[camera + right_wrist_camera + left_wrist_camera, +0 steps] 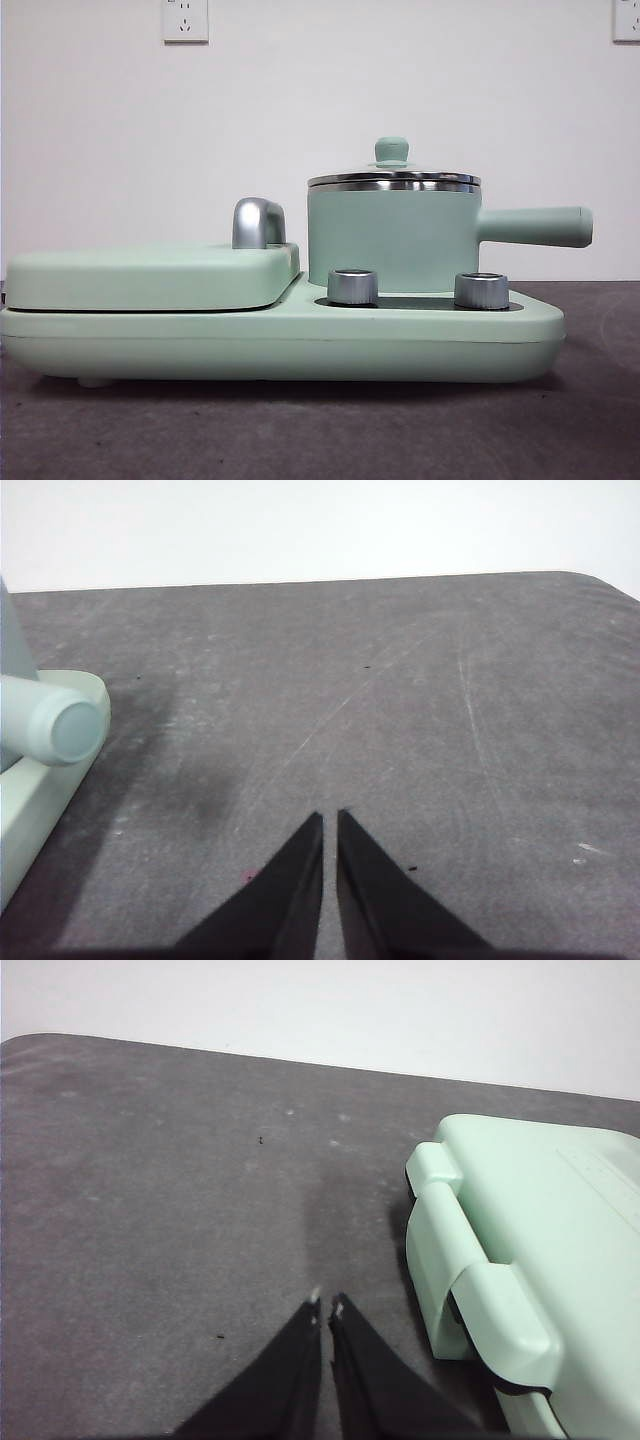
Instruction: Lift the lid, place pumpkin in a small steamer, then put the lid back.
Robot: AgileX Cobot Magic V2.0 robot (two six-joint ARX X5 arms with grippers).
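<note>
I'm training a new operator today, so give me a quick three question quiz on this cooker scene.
1. True or false: the round clear glass lid sits on the mint-green cylindrical steamer pot.
2. The pot's straight side handle is nearest which gripper? A left gripper B right gripper
3. How many steel knobs show below the pot in the front view?

Key: 1 true; 2 B; 3 two.

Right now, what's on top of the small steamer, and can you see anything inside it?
The lid sits on the small steamer, steel rim seated and mint knob upward. The inside cannot be seen: the pot's wall is opaque and the front view is level with it. No pumpkin is in view.
</note>
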